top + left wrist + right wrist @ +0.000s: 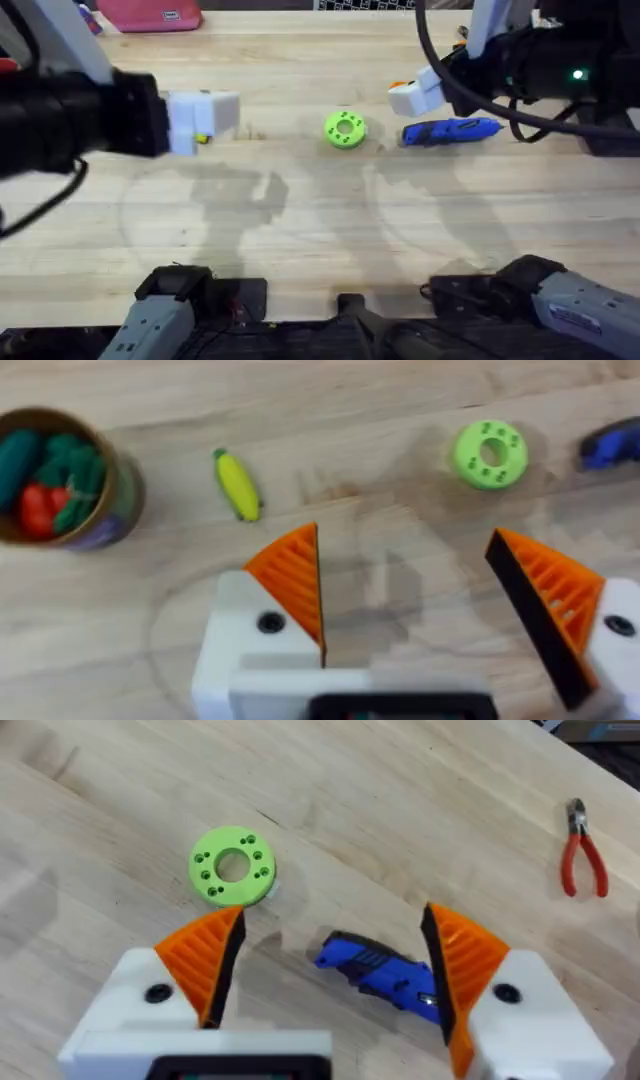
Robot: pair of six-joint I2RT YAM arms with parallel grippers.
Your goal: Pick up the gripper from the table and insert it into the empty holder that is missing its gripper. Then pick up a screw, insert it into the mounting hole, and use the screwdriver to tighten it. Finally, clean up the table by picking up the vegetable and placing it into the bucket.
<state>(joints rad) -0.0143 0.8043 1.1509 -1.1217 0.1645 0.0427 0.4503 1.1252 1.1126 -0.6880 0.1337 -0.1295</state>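
Left gripper [410,610] hangs wide open, empty, near the vegetable [237,484] lying beside the bucket [60,478]. Likely light, hard and slippery; grasp across its yellow middle.

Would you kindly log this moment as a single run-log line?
left gripper: open, above table near vegetable | right gripper: open, over screwdriver | vegetable: on table beside bucket, not in it
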